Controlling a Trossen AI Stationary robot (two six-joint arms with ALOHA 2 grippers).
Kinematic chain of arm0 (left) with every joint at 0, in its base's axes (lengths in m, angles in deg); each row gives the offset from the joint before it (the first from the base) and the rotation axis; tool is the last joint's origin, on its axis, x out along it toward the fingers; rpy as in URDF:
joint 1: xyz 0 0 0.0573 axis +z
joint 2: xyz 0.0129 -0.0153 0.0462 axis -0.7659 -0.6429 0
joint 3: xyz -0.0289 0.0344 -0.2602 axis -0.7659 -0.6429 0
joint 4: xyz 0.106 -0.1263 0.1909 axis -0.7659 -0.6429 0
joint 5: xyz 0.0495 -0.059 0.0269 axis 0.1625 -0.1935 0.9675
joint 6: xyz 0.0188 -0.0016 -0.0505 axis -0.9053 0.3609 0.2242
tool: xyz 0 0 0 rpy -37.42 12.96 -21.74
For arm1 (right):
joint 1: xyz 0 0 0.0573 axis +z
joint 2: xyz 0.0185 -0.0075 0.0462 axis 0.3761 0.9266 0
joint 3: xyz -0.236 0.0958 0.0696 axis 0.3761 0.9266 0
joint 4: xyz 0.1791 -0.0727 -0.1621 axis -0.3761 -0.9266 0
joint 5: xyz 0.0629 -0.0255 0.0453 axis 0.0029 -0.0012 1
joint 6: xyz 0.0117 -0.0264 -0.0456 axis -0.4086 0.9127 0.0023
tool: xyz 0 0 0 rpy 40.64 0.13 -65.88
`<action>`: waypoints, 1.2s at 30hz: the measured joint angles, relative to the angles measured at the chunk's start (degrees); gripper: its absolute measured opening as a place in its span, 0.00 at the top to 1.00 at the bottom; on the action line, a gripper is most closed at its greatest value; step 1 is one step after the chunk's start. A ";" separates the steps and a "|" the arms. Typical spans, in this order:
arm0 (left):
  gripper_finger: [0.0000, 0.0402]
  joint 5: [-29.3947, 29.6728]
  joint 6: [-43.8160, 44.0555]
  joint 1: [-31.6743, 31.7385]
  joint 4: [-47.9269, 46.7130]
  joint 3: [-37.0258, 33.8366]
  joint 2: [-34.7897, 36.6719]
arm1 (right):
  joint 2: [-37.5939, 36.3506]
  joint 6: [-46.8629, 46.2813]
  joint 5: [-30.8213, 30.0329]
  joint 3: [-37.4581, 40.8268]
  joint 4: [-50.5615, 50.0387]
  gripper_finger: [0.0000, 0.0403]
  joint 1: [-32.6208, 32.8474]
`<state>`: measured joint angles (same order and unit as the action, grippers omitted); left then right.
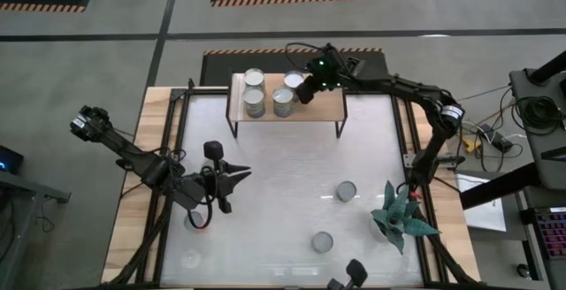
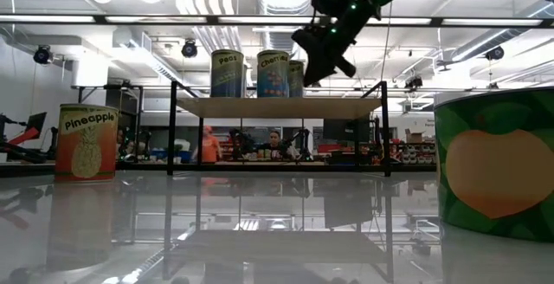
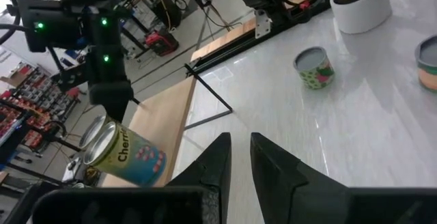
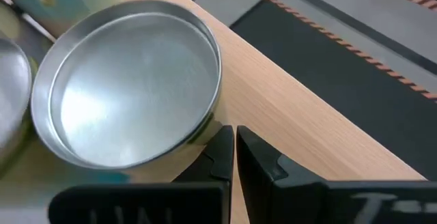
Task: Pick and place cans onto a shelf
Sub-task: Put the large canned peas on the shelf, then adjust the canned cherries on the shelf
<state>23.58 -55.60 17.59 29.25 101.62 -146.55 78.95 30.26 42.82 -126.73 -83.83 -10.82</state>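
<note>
The shelf (image 1: 325,106) stands at the table's far edge with several cans on its left half, among them a "Cherries" can (image 3: 126,154) and a far-right can (image 1: 294,80). My right gripper (image 1: 306,87) is shut, and hangs over the shelf right beside that can's silver top (image 4: 133,91). My left gripper (image 1: 240,173) is shut on nothing and hovers over the table's left middle. Two more cans (image 1: 346,191) (image 1: 322,241) stand upright on the table at the near right. A "Pineapple" can (image 2: 86,142) stands at the left in the low view. My right gripper's shut fingertips (image 4: 220,150) come slanting down from the far right. They stand at the rim (image 4: 205,125) of the upright can on the shelf. Whether they touch it I cannot tell.
A potted plant (image 1: 400,217) stands at the table's near right edge. The shelf's right half (image 1: 332,95) is bare wood. A dark camera mount (image 1: 354,272) sits at the near edge. People show in the room beyond the table in the low view.
</note>
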 joint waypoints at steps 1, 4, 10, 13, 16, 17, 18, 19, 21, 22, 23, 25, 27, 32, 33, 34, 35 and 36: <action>0.90 0.00 0.00 0.00 0.12 0.00 0.00 | 0.47 -0.05 -0.03 -0.41 0.34 0.98 0.20; 0.90 -0.01 0.00 0.00 0.17 0.00 0.00 | 1.63 -0.06 -0.02 -2.54 0.40 0.98 0.44; 0.90 -0.01 0.10 0.00 0.21 0.00 0.00 | 1.58 0.64 -0.09 -5.08 -5.00 0.98 0.40; 0.90 -0.02 0.17 0.00 0.17 0.00 0.00 | 0.93 0.64 -0.08 -5.13 -6.78 0.98 0.55; 0.90 -0.02 0.20 0.00 0.17 0.00 0.00 | 0.89 0.63 -0.10 -4.73 -6.41 0.98 0.92; 0.90 -0.02 0.18 0.00 0.15 0.00 0.00 | 1.22 0.63 -0.10 -4.64 -5.82 0.98 1.20; 0.90 -0.02 0.20 0.00 0.17 0.00 0.00 | 1.52 0.58 -0.12 -4.56 -4.81 0.98 1.47; 0.90 -0.02 0.20 0.00 0.14 0.00 0.00 | 1.84 0.50 -0.13 -4.56 -3.98 0.98 1.74; 0.90 -0.02 0.20 0.00 0.13 0.00 -0.01 | 2.50 0.46 -0.08 -4.52 -2.00 0.98 2.32; 0.90 -0.02 0.19 0.00 0.12 0.00 -0.06 | 2.81 0.46 -0.08 -4.50 -0.71 0.98 2.52; 0.90 -0.02 0.13 0.00 0.08 0.00 -0.10 | 3.12 0.46 -0.08 -4.50 0.46 0.98 2.75; 0.90 -0.02 0.11 0.00 0.04 0.00 -0.16 | 3.64 0.44 -0.08 -4.50 2.55 0.98 3.07; 0.90 -0.02 0.04 0.00 0.04 0.00 -0.26 | 3.92 0.44 -0.08 -4.50 3.63 0.98 3.28; 0.90 -0.02 0.02 0.00 -0.16 0.00 -0.33 | 3.40 0.46 -0.10 -4.47 1.74 0.98 3.28; 0.90 -0.02 0.02 0.00 -0.20 0.00 -0.33 | 2.96 0.48 -0.14 -4.45 0.79 0.98 3.28; 0.90 -0.02 0.02 0.00 -0.20 0.00 -0.33 | 2.40 0.53 -0.29 -4.45 -0.09 0.98 3.28; 0.90 -0.02 0.02 0.00 -0.22 0.00 -0.33 | 1.64 0.53 -0.33 -4.45 -1.07 0.98 3.30; 0.90 -0.02 0.02 0.00 -0.22 0.00 -0.33 | 0.88 0.53 -0.35 -4.45 -2.26 0.98 3.51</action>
<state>23.55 -55.57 17.59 29.03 101.62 -146.88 79.83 30.79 42.46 -131.18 -86.09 -7.30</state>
